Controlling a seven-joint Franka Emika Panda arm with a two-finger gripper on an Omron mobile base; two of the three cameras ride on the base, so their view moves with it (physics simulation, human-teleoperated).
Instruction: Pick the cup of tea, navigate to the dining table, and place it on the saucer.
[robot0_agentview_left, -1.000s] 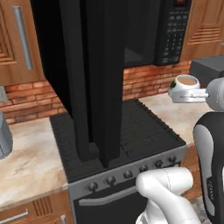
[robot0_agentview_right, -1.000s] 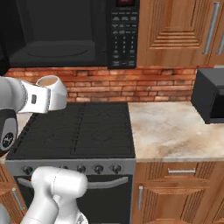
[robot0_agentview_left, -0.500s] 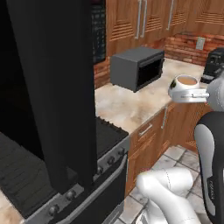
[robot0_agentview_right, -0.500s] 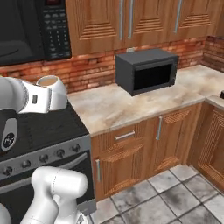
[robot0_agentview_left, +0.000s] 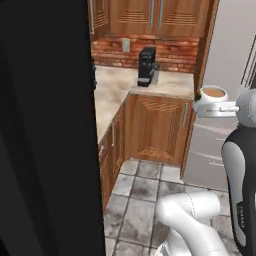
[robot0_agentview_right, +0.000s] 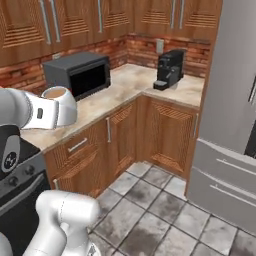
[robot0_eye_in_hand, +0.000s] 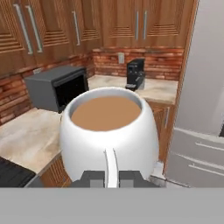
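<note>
One cup of tea (robot0_eye_in_hand: 109, 131), handle apparently tool-pinched (robot0_eye_in_hand: 111, 179).

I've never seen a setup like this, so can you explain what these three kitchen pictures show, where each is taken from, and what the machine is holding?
This is a computer-rendered kitchen with a white robot arm on a base that can drive. Two pictures come from cameras on that base, behind the arm to its left and right. The third comes from a camera on the arm's hand, looking along its pincer.

The pincer is shut on the thin handle of a white cup of tea, carried upright in the air, with brown tea inside. The same cup appears in the left base view and the right one.

On the stone counter stand a dark microwave and a black coffee machine. Wooden cabinets sit below, and a grey fridge stands on the right.
</note>
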